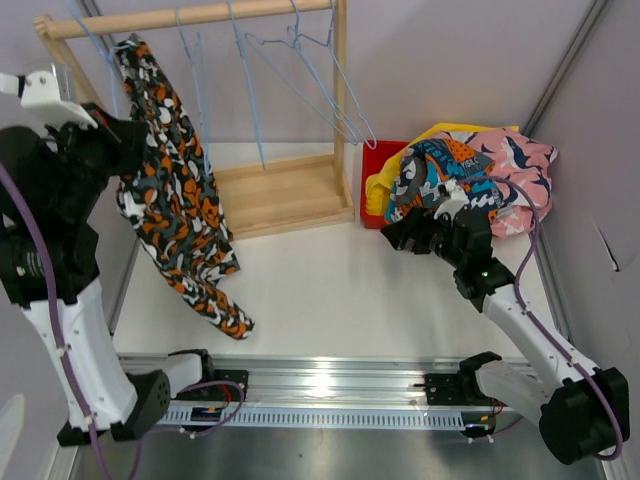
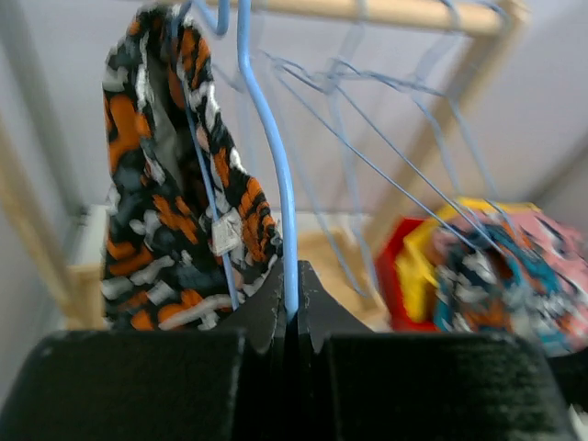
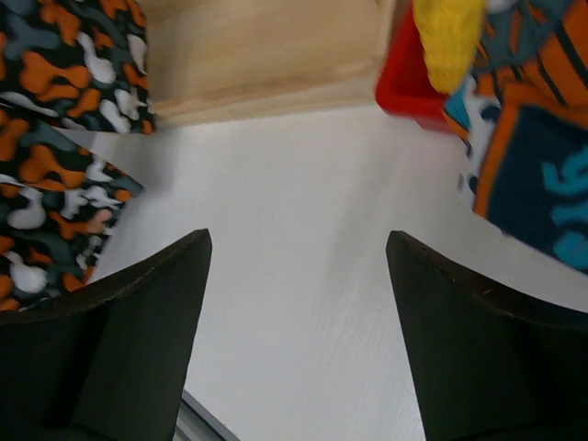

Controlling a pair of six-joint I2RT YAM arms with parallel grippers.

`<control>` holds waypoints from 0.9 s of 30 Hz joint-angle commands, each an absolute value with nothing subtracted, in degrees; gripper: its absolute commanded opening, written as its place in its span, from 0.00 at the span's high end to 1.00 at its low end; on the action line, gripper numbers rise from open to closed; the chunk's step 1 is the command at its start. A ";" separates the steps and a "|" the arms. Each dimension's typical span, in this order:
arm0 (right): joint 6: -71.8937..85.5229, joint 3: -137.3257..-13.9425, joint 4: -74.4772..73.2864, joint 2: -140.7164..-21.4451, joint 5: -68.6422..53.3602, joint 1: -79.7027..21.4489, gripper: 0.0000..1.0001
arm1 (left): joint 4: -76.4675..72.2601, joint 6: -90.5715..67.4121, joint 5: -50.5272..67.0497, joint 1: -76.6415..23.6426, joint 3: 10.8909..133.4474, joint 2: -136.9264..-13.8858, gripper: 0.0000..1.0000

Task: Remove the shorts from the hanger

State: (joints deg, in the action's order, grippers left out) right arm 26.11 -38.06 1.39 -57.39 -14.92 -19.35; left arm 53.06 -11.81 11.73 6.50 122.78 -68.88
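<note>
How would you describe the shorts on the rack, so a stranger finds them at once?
Find the wooden rack at the back left. At the left end of its rail hang the orange-black-white shorts. Only they hang: the other hangers are bare, the other shorts lie heaped.

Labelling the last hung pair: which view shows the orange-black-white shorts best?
Top external: the shorts show nearly whole, hanging at the left end of the rack. Left wrist shows only their upper part, blurred, beside the blue hanger that the left gripper pinches. Right wrist catches only a patch at its left edge.
</note>
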 commanded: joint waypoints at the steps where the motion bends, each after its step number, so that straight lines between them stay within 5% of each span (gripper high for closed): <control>1: 24.43 -45.86 1.32 -55.38 -19.23 -21.00 0.16 | 39.76 -15.89 30.79 6.15 114.29 -58.23 1.00; 7: 23.38 -58.85 0.26 -55.55 -27.50 -25.74 0.13 | 23.23 -25.73 49.72 5.10 89.49 -42.55 1.00; 17: 20.39 -73.90 -6.32 -57.83 -26.37 -34.19 0.10 | 15.39 -31.55 60.81 -4.48 90.09 -35.60 1.00; 27: 22.67 -75.50 -7.65 -54.76 -23.56 -34.63 0.08 | 28.91 -20.49 53.18 -9.05 90.18 -35.68 1.00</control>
